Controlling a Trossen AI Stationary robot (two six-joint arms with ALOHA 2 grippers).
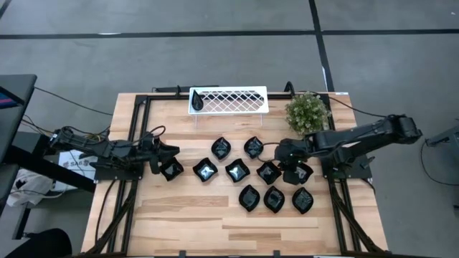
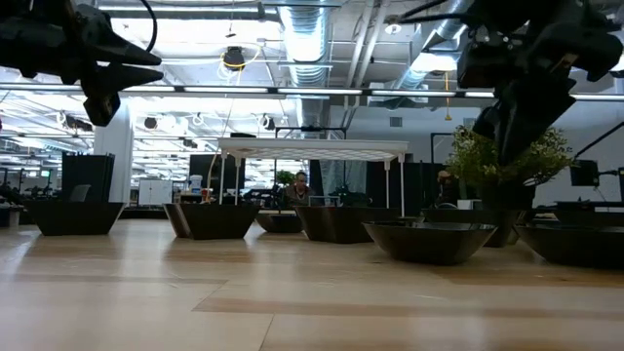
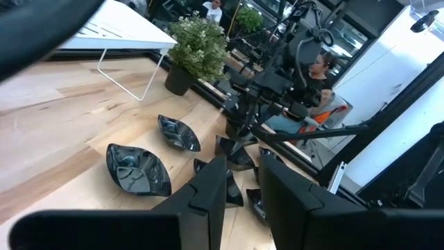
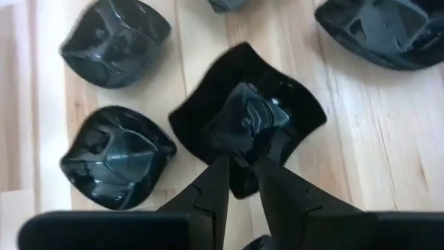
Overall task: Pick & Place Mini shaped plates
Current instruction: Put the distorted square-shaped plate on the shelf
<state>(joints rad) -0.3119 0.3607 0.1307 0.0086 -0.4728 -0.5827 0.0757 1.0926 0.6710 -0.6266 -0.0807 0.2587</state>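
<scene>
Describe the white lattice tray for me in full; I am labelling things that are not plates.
The white lattice tray is a long rectangular rack with a diamond-mesh surface and a solid white rim, looking like coated metal. It stands raised on thin white wire legs at the wooden table's far edge, beside the green potted plant. One small black teardrop dish lies at its left end. Neither gripper touches it.

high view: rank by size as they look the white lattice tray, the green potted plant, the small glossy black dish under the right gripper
1. white lattice tray
2. green potted plant
3. small glossy black dish, partly covered by the right gripper, so its full outline is unsure
</scene>
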